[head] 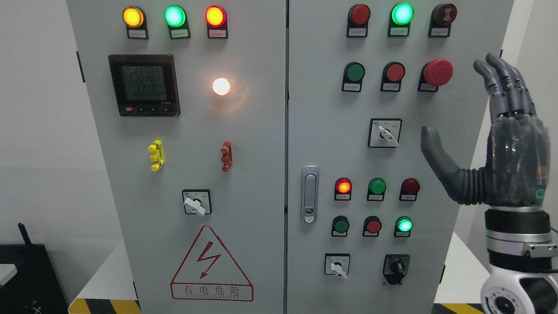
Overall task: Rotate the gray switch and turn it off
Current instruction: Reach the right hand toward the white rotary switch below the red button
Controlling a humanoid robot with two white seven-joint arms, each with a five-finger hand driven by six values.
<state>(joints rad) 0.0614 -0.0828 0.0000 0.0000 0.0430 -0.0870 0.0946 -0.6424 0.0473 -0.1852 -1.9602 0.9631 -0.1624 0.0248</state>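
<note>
Your right hand [492, 144] hangs open; three similar gray switches [385, 133] risk you turning the wrong one.

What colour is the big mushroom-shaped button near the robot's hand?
Red. The mushroom button shows clearly in the head view, left of the right hand.

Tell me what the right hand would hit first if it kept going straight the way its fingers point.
The right hand is open, fingers pointing up. Going straight up, the way looks free to the picture's top edge; the red mushroom button sits just left of that line, though depth is unclear.
</note>
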